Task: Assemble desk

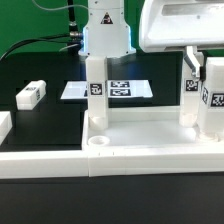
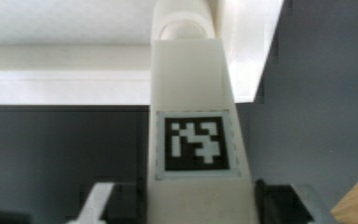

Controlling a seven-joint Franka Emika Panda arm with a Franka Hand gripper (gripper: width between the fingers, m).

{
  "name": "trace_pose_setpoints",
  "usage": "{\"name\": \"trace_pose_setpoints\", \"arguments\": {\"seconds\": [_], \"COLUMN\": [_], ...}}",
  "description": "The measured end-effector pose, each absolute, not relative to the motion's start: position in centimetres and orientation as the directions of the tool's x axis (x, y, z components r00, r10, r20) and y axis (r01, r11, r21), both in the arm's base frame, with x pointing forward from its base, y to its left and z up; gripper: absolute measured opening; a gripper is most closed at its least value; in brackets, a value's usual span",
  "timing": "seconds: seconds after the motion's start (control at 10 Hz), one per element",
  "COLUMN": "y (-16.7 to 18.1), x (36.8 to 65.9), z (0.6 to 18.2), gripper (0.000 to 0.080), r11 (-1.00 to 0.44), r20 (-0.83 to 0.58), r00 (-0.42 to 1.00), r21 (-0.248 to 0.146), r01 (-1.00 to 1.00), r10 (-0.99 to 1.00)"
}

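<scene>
The white desk top [image 1: 140,135] lies at the front of the table, with a round corner socket [image 1: 98,143] at its left end. A tagged white leg [image 1: 95,95] stands upright by that socket. Two more tagged legs stand at the right end, one nearer [image 1: 213,105] and one behind [image 1: 191,100]. My gripper [image 1: 190,62] comes down from above and is shut on the top of the front right leg. In the wrist view that leg [image 2: 190,90] runs away from the gripper [image 2: 179,202], tag facing the camera, clamped between both fingers [image 2: 101,203]. Its far end is visible.
A loose tagged leg [image 1: 30,93] lies on the black table at the left, and another white piece [image 1: 4,124] sits at the left edge. The marker board [image 1: 105,89] lies behind the desk top. The low white border wall [image 1: 40,160] runs along the front. The robot base [image 1: 106,30] stands at the back.
</scene>
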State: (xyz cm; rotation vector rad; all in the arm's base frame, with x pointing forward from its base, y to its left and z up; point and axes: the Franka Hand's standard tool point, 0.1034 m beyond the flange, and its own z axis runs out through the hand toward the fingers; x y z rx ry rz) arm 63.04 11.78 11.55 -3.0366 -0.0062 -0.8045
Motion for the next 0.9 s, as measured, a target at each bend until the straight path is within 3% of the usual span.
{"name": "trace_pose_setpoints", "arguments": {"seconds": [0.8, 0.9], "y": [10.6, 10.6], "x": [62.8, 62.8], "z": [11.7, 11.7], "gripper": [0.0287, 0.0349], "r11": [-1.0, -1.0], "r20": [0.532, 0.531], "r00": [0.846, 0.847], "r21": [-0.019, -0.016], "r01": [-0.017, -0.012], "r10": [-0.024, -0.019]}}
